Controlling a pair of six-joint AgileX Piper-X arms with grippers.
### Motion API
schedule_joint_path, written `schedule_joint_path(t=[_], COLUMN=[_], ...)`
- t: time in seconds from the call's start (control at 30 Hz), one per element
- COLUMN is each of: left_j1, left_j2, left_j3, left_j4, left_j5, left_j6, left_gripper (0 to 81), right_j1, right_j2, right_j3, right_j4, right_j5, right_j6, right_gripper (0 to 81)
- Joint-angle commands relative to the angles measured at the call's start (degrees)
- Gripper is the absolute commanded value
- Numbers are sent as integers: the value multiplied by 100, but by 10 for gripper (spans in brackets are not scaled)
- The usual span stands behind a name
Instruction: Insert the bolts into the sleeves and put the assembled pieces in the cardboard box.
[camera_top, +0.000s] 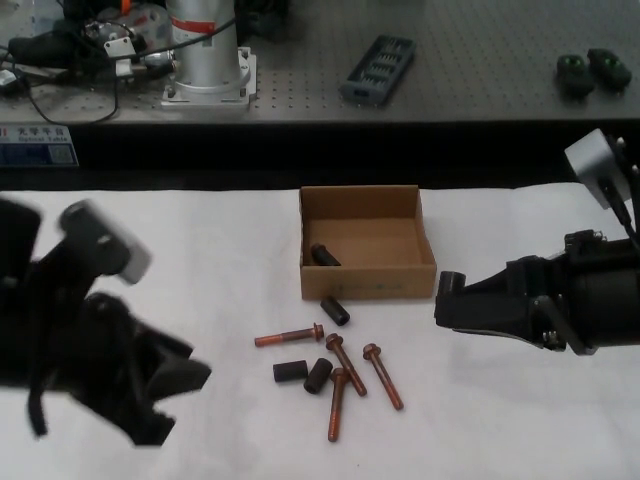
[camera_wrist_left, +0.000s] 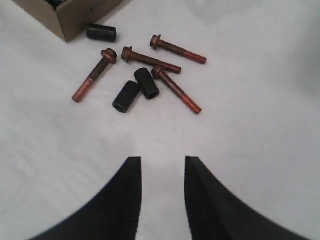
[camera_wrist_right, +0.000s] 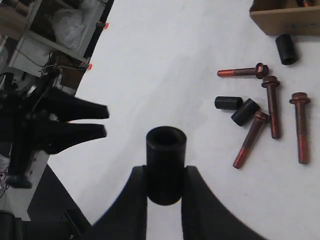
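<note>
Several copper bolts (camera_top: 346, 364) and black sleeves (camera_top: 289, 372) lie loose on the white cloth in front of the cardboard box (camera_top: 367, 275). One more sleeve (camera_top: 335, 311) rests close to the box's front wall, and a dark piece (camera_top: 325, 255) lies inside. At the right, beside the box, my right gripper (camera_wrist_right: 165, 170) is shut on a black sleeve (camera_wrist_right: 166, 145), open end showing. My left gripper (camera_wrist_left: 162, 160) is open and holds nothing. It hangs over bare cloth, left of the bolts (camera_wrist_left: 170, 87) and sleeves (camera_wrist_left: 126, 96).
The white cloth (camera_top: 500, 420) has free room at the front right and around the pile. Behind it, a perforated bench carries a metal post base (camera_top: 205, 60), cables, a black rack (camera_top: 377, 65) and dark parts (camera_top: 592, 70).
</note>
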Motion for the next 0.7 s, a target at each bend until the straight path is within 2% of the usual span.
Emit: schedule_joint_path(t=[0.0, 0.13, 0.3, 0.4, 0.53, 0.67], left_j1=[-23, -23, -96, -281, -653, -971], left_j2=[357, 1263, 2214, 2712, 3132, 3414], left_j3=[-524, -1230, -2111, -2584, -2945, -3093], left_j4=[19, 43, 341, 708, 811, 818], left_j5=[-79, -59, -62, -264, -281, -878], left_j6=[755, 1583, 1967, 2209, 2704, 3133], left_gripper=[221, 223, 265, 298, 295, 295], right_j1=[-5, -5, -5, -5, -5, -5], right_j2=[-71, -71, -71, -71, -71, -71], right_j3=[-18, -18, -18, -18, -18, -18], right_j4=[-8, -8, -8, -8, -8, -8], right_j5=[-143, -246, -258, -258, -269, -487], right_j6=[-130, -259, -510, -581, -685, -685], right_gripper=[15, 15, 15, 15, 15, 15])
